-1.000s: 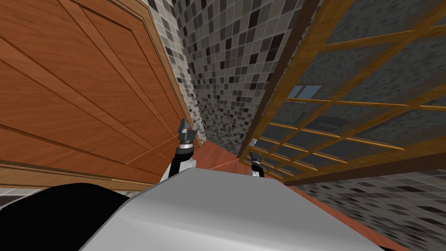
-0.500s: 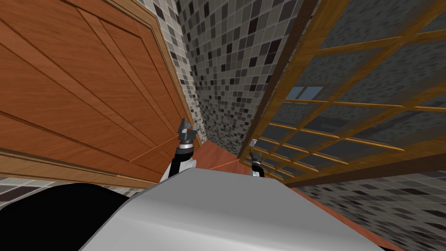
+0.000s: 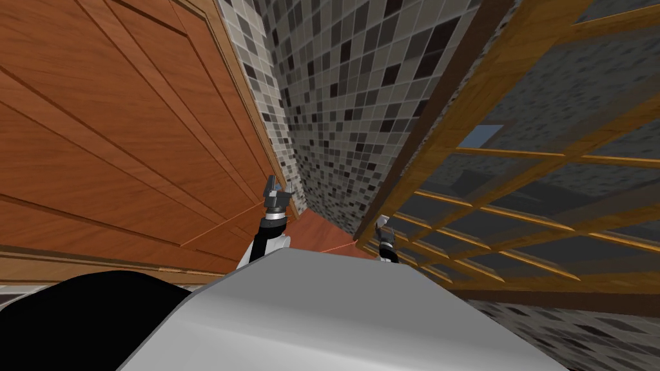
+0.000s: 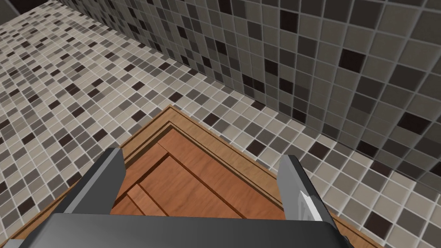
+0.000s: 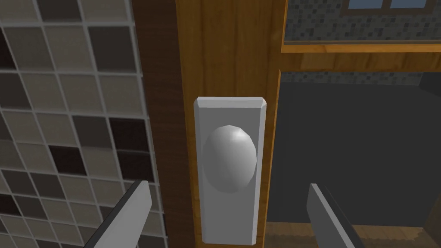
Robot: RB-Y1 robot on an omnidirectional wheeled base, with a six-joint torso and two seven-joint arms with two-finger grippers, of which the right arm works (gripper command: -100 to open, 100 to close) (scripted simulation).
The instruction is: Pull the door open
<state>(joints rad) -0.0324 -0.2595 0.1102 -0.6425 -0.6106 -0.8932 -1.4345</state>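
Jaws first: right jaws spread wide, clamped on nothing. Both right fingers (image 5: pixel 129 215) rising on either side of grey knob (image 5: pixel 229 158), clear space left between each finger and knob's sides, no contact seen. Knob roughly centred on the gap between them; cannot tell how far ahead of the tips. Knob round, smooth, mounted on tall grey plate (image 5: pixel 230 107). Plate fixed to golden wooden edge strip of door (image 3: pixel 461 122), with dark brown frame strip (image 5: pixel 159 86) just beside it and tiled wall (image 3: pixel 348 109) beyond that. Door made of golden wooden bars with dark panes between.

From head camera: right jaws low down at free edge of door, close to where door meets tiled wall. Reddish floor (image 3: pixel 319 230) between the two arms.

Left jaws also apart, holding nothing, well away from knob. Left fingers (image 4: pixel 103 181) pointing toward corner of brown panelled door (image 3: pixel 116 129), tiled wall around that corner. From head camera, left jaws raised just beside panelled door's lower edge.
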